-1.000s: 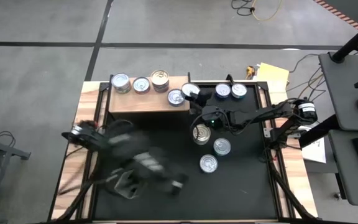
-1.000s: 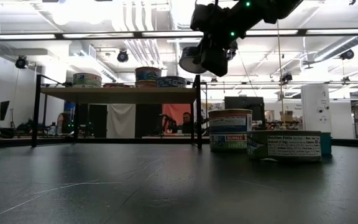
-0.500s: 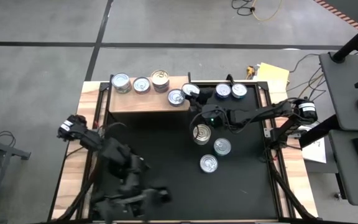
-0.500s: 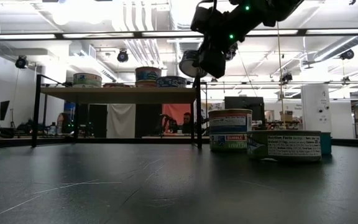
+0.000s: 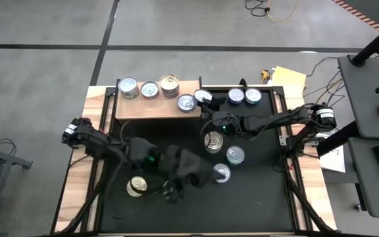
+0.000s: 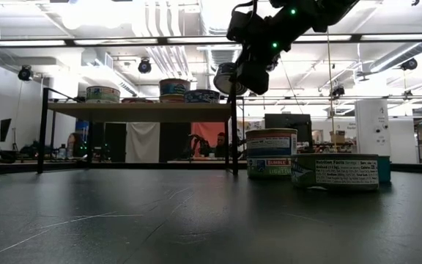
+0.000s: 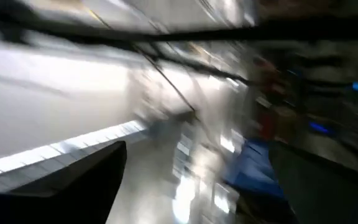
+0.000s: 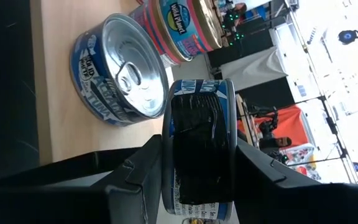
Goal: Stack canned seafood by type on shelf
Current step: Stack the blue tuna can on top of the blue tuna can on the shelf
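The shelf (image 5: 151,105) stands at the table's far side with several cans on its top (image 5: 149,89), one of them a silver-topped can (image 8: 120,78) at its right end. My right gripper (image 5: 209,101) is shut on a blue-white labelled can (image 8: 197,149), just above and to the right of that end (image 6: 224,78). My left gripper (image 5: 193,176) is blurred over the table's middle; its fingers show wide apart in the left wrist view, with nothing between them. Loose cans rest on their bases on the table: a gold-topped one (image 5: 137,186) near left, and others (image 5: 214,141) (image 5: 235,155) (image 5: 221,173) at centre right. My right gripper pinches the can between its two fingers (image 8: 135,171), one on each flat face, with the label wall (image 8: 197,93) showing between them. The fingers reach in about level from the table's right. The can is lifted clear of shelf and table, close to upright.
Two blue-labelled cans (image 5: 235,96) (image 5: 252,96) sit on the table right of the shelf, beyond my right gripper. The shelf's black legs (image 6: 233,132) stand on the table. In the low view cans (image 6: 272,154) (image 6: 335,172) stand at the right; the near centre is bare.
My left arm has swung fast over the near left of the table, first toward the near edge, then out toward the middle; the gold-topped can shows where the arm covered the table. My right gripper has rolled a little, bringing its can closer to upright.
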`<state>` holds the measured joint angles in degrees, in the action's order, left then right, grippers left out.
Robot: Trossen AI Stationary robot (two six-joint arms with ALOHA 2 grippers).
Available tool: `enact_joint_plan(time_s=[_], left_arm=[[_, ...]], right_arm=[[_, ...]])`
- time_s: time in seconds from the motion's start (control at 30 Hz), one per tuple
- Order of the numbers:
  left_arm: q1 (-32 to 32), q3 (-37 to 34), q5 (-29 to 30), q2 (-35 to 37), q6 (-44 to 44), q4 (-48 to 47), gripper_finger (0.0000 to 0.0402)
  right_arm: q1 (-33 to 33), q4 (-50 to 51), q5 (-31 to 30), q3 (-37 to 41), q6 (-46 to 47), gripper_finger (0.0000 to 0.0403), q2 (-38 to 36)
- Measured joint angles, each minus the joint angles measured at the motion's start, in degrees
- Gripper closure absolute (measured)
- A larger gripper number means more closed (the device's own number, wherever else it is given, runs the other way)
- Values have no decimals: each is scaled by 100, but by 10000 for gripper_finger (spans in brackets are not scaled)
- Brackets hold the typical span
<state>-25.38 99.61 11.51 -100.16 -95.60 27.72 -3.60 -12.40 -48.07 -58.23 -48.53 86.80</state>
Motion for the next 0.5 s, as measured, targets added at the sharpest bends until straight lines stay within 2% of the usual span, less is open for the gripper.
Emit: enact_joint_plan(time_s=[0.17,0.23,0.4,0.5], left_arm=[[-8,0,1684,217,1763,-1957,3],[-51,0,2056,326,2294,-2876,3],[-180,8,1998,481,3905,-5601,2],[-289,-6,1884,463,5476,-6313,2]], right_arm=[[-58,6,-2,-1,-7,266,-11],[-103,16,-5,-1,-7,266,-12],[-142,54,-15,13,-5,266,-12],[-142,42,-7,13,-5,266,-12]])
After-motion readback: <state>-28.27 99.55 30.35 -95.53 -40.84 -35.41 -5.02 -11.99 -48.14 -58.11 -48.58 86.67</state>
